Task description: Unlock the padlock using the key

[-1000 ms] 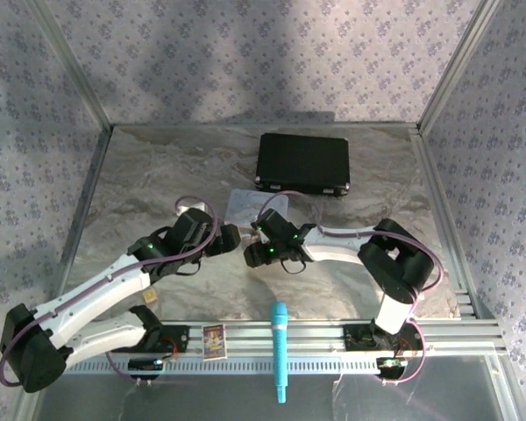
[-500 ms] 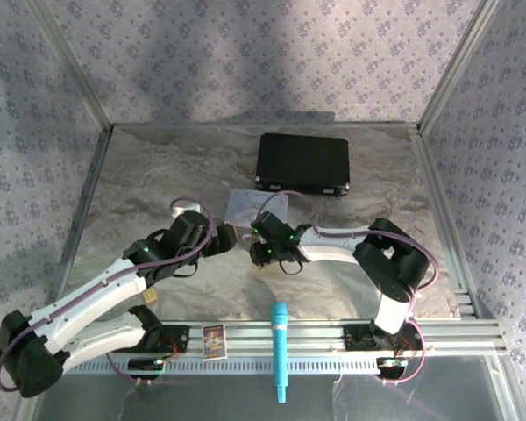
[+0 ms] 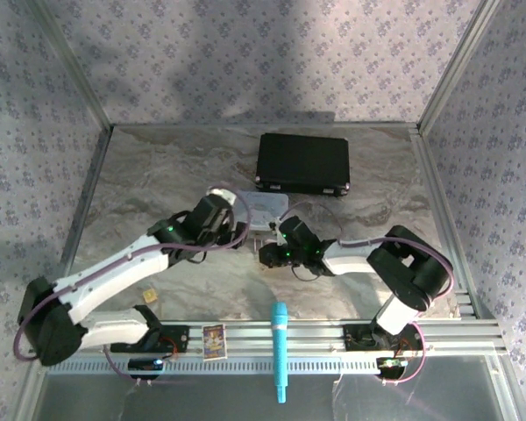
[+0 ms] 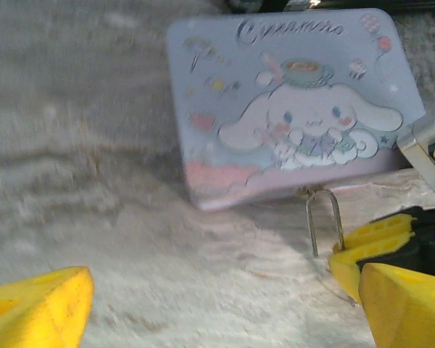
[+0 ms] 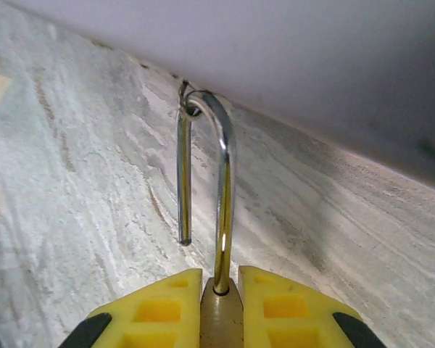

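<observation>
**Padlock pinned by the right arm, left arm standing ready**

The right end effector (image 5: 219, 290) is pressed together on the brass body of the padlock (image 5: 223, 217), at the bottom centre of its wrist view. The silvery shackle points up the frame toward the edge of the pastel tin (image 4: 290, 101). The shackle's shorter leg ends in the air above the surface (image 4: 94, 217), so the lock looks sprung or close to it, though I cannot tell for certain. The left end effector (image 4: 225, 304) is spread wide and empty, low in its own view and just beside the lock. I cannot make out the key. My reading is that this is the hold-steady step: the right arm keeps its clamp while the left finds the key or the shackle and closes on it squarely.
</observation>
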